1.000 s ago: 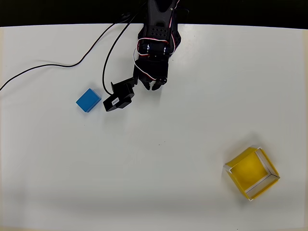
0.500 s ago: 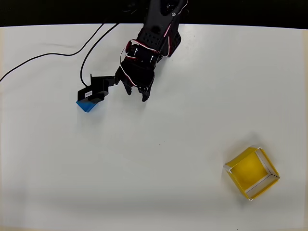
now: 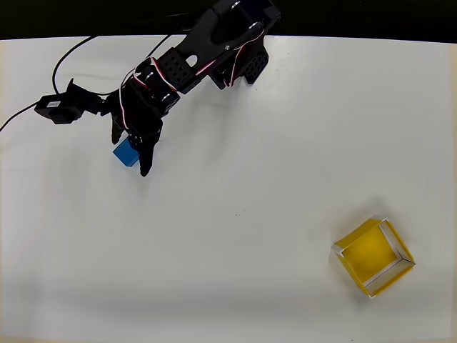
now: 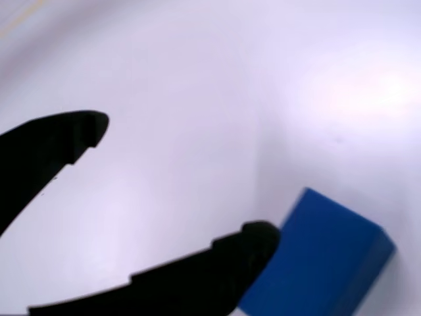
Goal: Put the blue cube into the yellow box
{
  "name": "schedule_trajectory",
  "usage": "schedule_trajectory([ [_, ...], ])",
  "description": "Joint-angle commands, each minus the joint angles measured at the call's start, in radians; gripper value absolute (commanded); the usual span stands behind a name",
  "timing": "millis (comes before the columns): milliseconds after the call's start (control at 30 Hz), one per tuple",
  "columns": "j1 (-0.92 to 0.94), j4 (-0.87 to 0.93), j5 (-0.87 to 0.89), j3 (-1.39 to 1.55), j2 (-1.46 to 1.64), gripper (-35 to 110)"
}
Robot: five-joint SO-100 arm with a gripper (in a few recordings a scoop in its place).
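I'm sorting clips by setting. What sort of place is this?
Likely a lab or hobby robot bench: a bare white table, a small black arm with exposed wires, and just a blue cube and yellow box.

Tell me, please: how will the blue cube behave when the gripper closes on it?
The blue cube looks rigid with flat faces, so it should not roll. It seems small and probably light. One finger sits beside it, so closing now may just push it aside.
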Motion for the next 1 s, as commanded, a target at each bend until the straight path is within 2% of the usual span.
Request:
schedule_trajectory([
  [0, 0.063, -0.006, -0.018, -0.172, -0.031, 52],
  [400, 0.081, -0.043, -0.11, -0.193, -0.244, 58],
  [967, 0.066, -0.249, -0.146, 0.009, -0.301, 55],
])
